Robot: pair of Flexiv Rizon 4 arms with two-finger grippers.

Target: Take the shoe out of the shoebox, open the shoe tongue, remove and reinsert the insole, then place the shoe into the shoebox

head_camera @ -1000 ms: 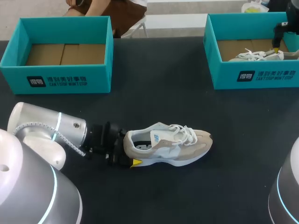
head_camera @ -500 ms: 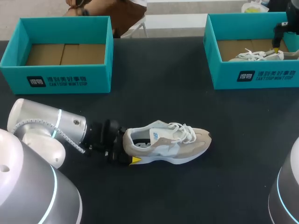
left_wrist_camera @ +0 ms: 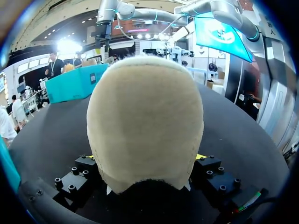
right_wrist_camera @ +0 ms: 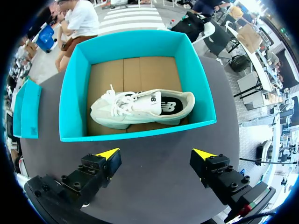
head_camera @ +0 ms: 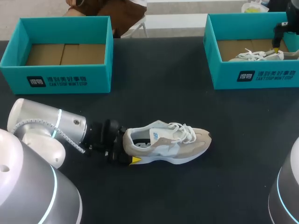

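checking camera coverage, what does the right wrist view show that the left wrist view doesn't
Only the right wrist view: a white shoe lying inside the teal shoebox, with the open right claw short of its wall. Only the left wrist view: the heel of the beige shoe, held between the left claw's fingers. Both: the black table and, apparently, that same teal shoebox, far ahead in the left wrist view.

L gripper (head_camera: pixel 128 149) clamped, R gripper (right_wrist_camera: pixel 155 155) wide
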